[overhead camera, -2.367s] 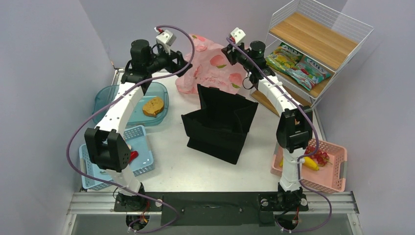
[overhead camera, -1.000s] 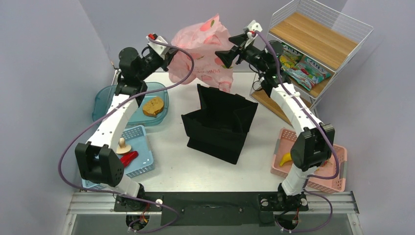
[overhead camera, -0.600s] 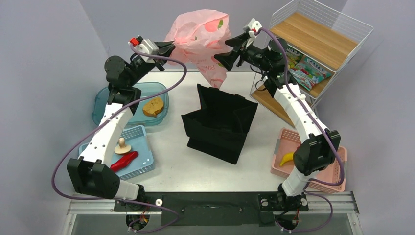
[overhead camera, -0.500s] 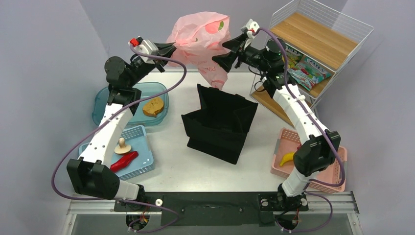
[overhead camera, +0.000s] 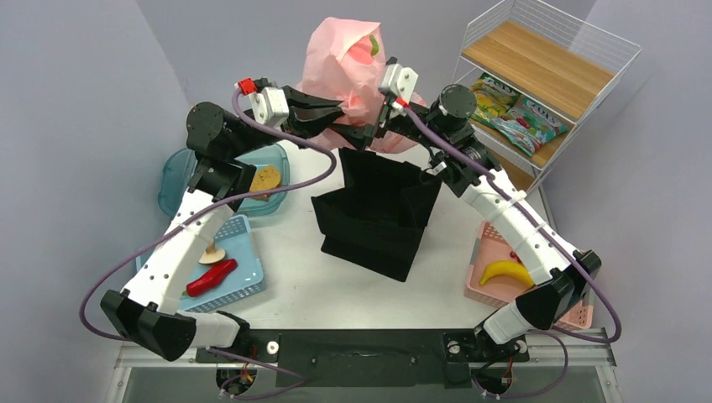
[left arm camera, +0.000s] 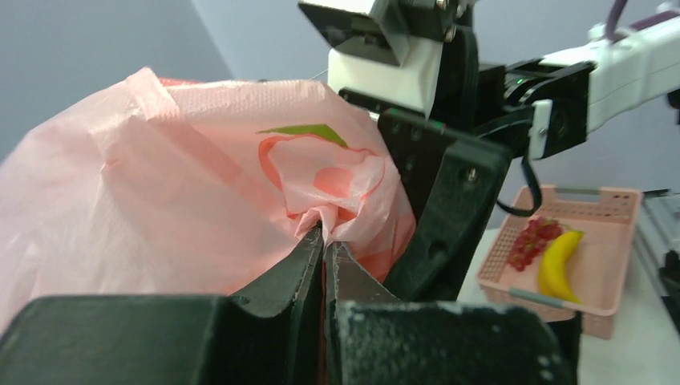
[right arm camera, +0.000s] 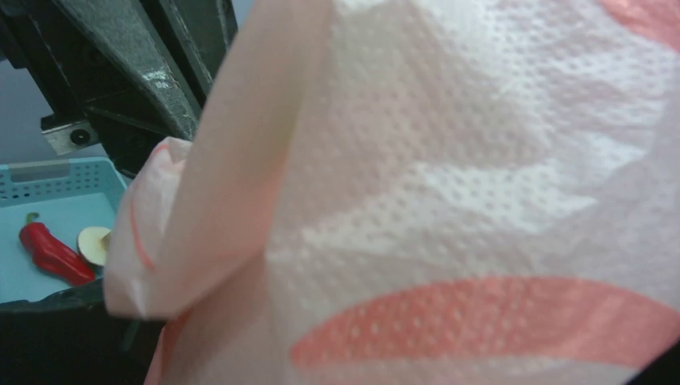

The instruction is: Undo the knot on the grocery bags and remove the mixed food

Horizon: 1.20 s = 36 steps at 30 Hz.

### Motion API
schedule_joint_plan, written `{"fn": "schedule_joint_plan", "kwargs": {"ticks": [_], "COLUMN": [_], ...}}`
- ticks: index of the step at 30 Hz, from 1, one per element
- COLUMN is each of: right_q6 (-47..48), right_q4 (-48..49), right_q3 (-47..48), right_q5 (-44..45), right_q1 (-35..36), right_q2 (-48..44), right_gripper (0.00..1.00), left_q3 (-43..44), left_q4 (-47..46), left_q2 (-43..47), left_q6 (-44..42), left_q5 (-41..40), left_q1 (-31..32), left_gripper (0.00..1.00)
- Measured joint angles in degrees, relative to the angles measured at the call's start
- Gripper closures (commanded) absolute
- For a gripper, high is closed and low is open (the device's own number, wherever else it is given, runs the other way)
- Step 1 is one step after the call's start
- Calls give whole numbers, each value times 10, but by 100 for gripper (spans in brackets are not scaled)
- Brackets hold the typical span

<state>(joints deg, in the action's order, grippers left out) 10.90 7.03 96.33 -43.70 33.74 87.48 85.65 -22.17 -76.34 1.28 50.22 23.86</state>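
A pink grocery bag [overhead camera: 348, 54] with orange-and-green prints hangs in the air above the black tote [overhead camera: 378, 210]. My left gripper [overhead camera: 338, 107] is shut on a bunched pucker of its film [left arm camera: 321, 218]; I cannot tell whether that bunch is the knot. My right gripper [overhead camera: 359, 134] sits just right of it, open, one black finger [left arm camera: 449, 208] against the bag. The bag's film [right arm camera: 449, 184] fills the right wrist view and hides those fingers. A banana [overhead camera: 504, 271] and a red fruit cluster [left arm camera: 529, 241] lie in the pink basket [overhead camera: 579, 315]. A chilli [overhead camera: 212, 277] and a mushroom [overhead camera: 212, 253] lie in the blue basket [overhead camera: 243, 290].
A teal tray [overhead camera: 176, 180] with a bread slice [overhead camera: 264, 178] is at the back left. A wire shelf [overhead camera: 546, 67] at the back right holds green snack packets [overhead camera: 512, 109]. Purple walls close in on both sides.
Both arms have swung in over the black tote, bringing the lifted bag toward the middle. The right gripper has risen in close beside the left one, against the near side of the bag.
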Motion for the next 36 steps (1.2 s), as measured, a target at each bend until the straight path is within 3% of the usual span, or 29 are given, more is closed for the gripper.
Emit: {"fn": "schedule_joint_plan", "kwargs": {"ticks": [6,8,9,11,13,14,16,18,25,30,36], "right_q6": [93,116,124,127,118,110,93,73,-24,-146,-317], "right_q4": [4,-4,-6,-7,-3,0,0,-1,-17,-20,-19], "right_q3": [-44,-57,-63,-67,-67,-67,-66,-66,-57,-20,38], "right_q5": [14,17,19,26,33,35,40,44,55,43,-12], "right_q1": [45,51,54,55,55,55,53,44,15,24,28], "right_q2": [-32,-41,-44,-45,-45,-46,-47,-47,-54,-56,-49], "right_gripper": [26,45,67,91,100,100,100,100,100,100,100], "left_q3": [15,24,29,38,42,42,42,42,43,3,-2], "left_q4": [24,29,32,38,48,54,66,84,121,128,150], "left_q2": [13,14,14,16,22,26,37,55,127,159,136], "left_q6": [22,29,31,35,36,35,27,13,-79,-198,-303], "left_q5": [6,5,2,-2,-5,-6,-20,-45,-98,-54,-7], "left_q1": [43,45,45,46,47,48,49,46,-4,-5,2], "left_gripper": [100,100,100,100,88,72,56,50,47,46,43]}}
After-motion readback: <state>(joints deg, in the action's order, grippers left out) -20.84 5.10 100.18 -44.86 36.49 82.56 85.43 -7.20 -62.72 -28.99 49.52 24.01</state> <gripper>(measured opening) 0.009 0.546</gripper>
